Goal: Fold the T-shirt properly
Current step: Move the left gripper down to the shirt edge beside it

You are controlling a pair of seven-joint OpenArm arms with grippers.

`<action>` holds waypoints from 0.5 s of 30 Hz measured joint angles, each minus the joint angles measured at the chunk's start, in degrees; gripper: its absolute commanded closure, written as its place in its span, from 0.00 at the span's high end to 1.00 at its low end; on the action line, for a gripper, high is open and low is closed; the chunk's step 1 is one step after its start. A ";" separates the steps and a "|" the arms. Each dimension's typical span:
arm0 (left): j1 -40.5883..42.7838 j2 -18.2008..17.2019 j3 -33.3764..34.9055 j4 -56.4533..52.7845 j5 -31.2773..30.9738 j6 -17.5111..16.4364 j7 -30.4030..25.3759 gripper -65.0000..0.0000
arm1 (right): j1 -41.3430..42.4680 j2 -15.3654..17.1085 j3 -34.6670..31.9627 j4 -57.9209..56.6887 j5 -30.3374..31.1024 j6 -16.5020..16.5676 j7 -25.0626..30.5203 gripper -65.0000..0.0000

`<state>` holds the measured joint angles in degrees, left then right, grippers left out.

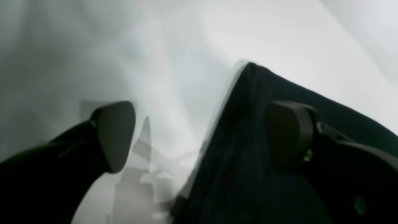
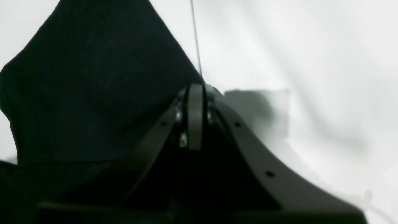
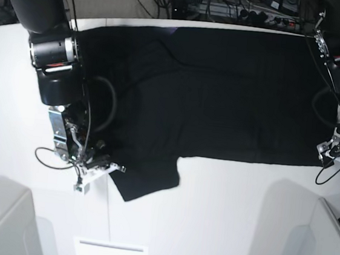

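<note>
Two fingers of the left gripper (image 1: 199,137) stand spread wide with nothing between them, one pad (image 1: 116,135) over bare white table (image 1: 279,37), the other over the T-shirt (image 1: 248,149). The right gripper (image 2: 196,90) is pressed shut at the sleeve edge. Black cloth lies spread flat across the table.

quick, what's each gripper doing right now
left gripper: open, holding nothing, at the edge of the T-shirt
right gripper: shut; whether it pinches the shirt cannot be told
</note>
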<state>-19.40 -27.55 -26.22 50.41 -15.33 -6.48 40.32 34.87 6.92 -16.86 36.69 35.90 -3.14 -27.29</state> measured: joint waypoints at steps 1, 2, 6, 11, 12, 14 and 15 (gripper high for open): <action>-0.90 -0.28 0.90 -1.70 0.07 0.04 -0.90 0.97 | 0.00 0.11 0.00 -0.02 0.11 0.00 0.07 0.00; -1.79 -0.61 1.73 -3.37 0.20 0.02 -2.19 0.97 | 0.02 0.13 0.00 -0.02 0.13 0.02 -0.07 0.00; -4.76 -1.14 6.21 -9.07 0.04 0.02 -6.71 0.97 | 0.00 0.13 0.00 0.00 0.13 0.04 -0.09 0.00; -8.33 -0.74 9.09 -15.17 -0.09 0.00 -10.08 0.97 | 0.00 0.15 0.00 0.00 0.17 0.04 -0.07 0.00; -9.22 -0.81 9.51 -16.37 0.00 0.00 -10.54 0.97 | 0.00 0.20 0.00 0.00 0.20 0.11 -0.09 0.00; -10.29 -0.87 10.97 -18.16 -0.11 0.00 -12.17 0.97 | 0.00 0.17 0.00 0.00 0.13 0.13 -0.11 0.00; -10.58 -0.87 11.87 -18.78 -0.09 0.00 -13.35 0.97 | 0.00 0.17 0.00 0.00 0.11 0.15 -0.09 0.00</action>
<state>-29.98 -28.42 -14.35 31.64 -15.42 -6.48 26.96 34.87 7.09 -16.86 36.69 36.01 -2.98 -27.38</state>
